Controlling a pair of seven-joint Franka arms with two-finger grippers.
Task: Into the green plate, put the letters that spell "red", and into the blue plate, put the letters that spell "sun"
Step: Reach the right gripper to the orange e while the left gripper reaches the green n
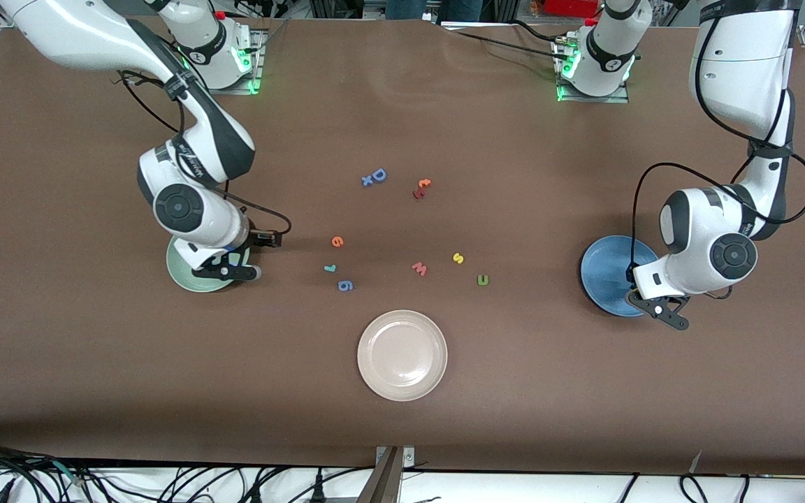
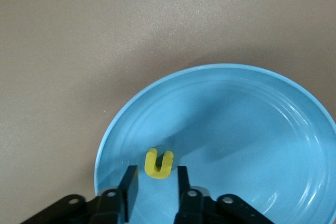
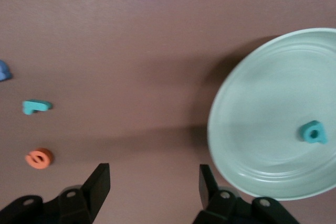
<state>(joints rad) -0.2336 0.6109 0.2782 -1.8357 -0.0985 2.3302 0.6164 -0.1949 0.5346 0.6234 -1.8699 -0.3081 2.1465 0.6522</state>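
Brown counter is showing both drops finishing: left tool (image 2: 153,188), parting, is freeing the yellow arch (image 2: 158,163) in the blue plate (image 2: 252,129); right tool (image 3: 153,184), apart beside the green plate (image 3: 262,129) holding teal "d" (image 3: 313,132), probably needs the orange "e" (image 1: 337,242) next.

Round pale green plate (image 3: 247,124) holding small teal "d" (image 3: 313,132), round bright blue plate (image 2: 252,129) holding yellow arch letter (image 2: 158,164), orange "e" (image 1: 337,242), light teal "r" (image 1: 330,267), yellow "s" (image 1: 458,258), dark green arch letter (image 1: 483,280) flat on the table between the plates
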